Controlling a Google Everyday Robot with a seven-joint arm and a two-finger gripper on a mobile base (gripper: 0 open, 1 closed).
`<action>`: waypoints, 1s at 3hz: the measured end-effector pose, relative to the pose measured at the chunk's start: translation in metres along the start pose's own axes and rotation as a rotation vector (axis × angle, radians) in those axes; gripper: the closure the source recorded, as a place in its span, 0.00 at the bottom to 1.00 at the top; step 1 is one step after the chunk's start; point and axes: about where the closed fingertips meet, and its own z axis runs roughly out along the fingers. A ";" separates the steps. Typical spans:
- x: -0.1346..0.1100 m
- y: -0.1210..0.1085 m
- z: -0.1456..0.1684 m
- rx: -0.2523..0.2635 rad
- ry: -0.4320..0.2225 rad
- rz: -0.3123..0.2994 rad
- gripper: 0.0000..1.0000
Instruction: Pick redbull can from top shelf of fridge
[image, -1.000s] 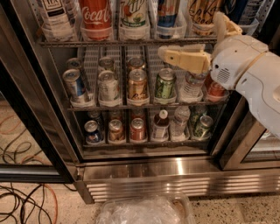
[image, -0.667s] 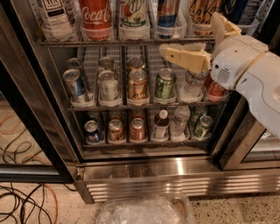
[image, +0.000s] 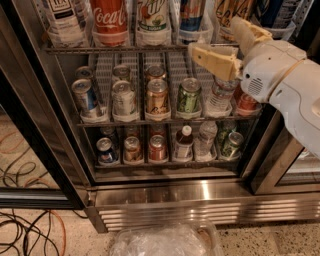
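Note:
The redbull can (image: 191, 14) stands on the top shelf (image: 115, 49) of the fridge (image: 200, 197), fourth lane from the left, with its lid cut off by the frame's top edge. It is slim, blue and silver with a red mark. My gripper (image: 214, 37) is at the upper right, in front of the shelf edge just right of and below the can. Its two tan fingers (image: 215, 60) are spread apart and hold nothing. They do not touch the can.
The top shelf also holds a Coca-Cola can (image: 108, 17) and other drinks. The racks below hold small cans (image: 157, 97) and bottles (image: 184, 142). A black door frame (image: 45, 150) stands at left. Cables (image: 30, 232) and a clear plastic bag (image: 165, 242) lie on the floor.
My gripper has closed slightly near the top shelf's front edge. The cans and bottles have not moved.

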 end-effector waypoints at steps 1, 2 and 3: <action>0.000 0.000 0.000 0.000 0.000 0.000 0.28; 0.000 0.000 0.000 0.000 0.000 0.000 0.30; 0.000 0.001 0.001 0.002 0.002 0.005 0.40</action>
